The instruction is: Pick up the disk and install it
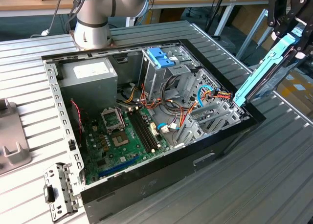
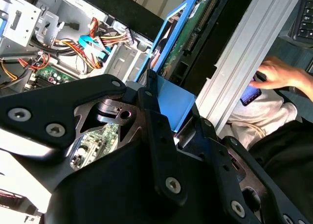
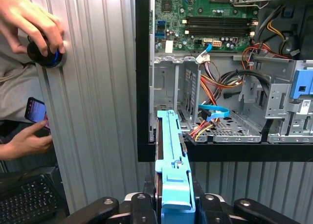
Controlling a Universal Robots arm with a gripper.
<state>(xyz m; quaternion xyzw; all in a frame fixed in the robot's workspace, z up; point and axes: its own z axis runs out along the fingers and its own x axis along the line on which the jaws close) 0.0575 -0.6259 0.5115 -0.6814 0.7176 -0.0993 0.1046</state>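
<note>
The disk (image 1: 266,72) hangs tilted in the air at the exterior view's right, its lower end over the rim of the open computer case (image 1: 146,185). It is a flat drive framed by light blue rails. My gripper (image 1: 289,35) is shut on its upper end. In the first wrist view the blue rail of the disk (image 3: 172,155) runs out from between the fingers of the gripper (image 3: 173,207) toward the empty drive bay (image 3: 230,128). In the second wrist view the disk (image 2: 188,48) shows its circuit-board side beyond the black fingers (image 2: 156,121).
Inside the case are a grey power-supply box (image 1: 90,75), a blue bracket (image 1: 160,56) atop the drive cage, a motherboard (image 1: 122,136) and loose cables (image 1: 210,94). A person's hand (image 3: 29,21) rests on a black knob beside the case; another hand holds a phone (image 3: 35,110). A metal bracket (image 1: 58,190) lies at the front.
</note>
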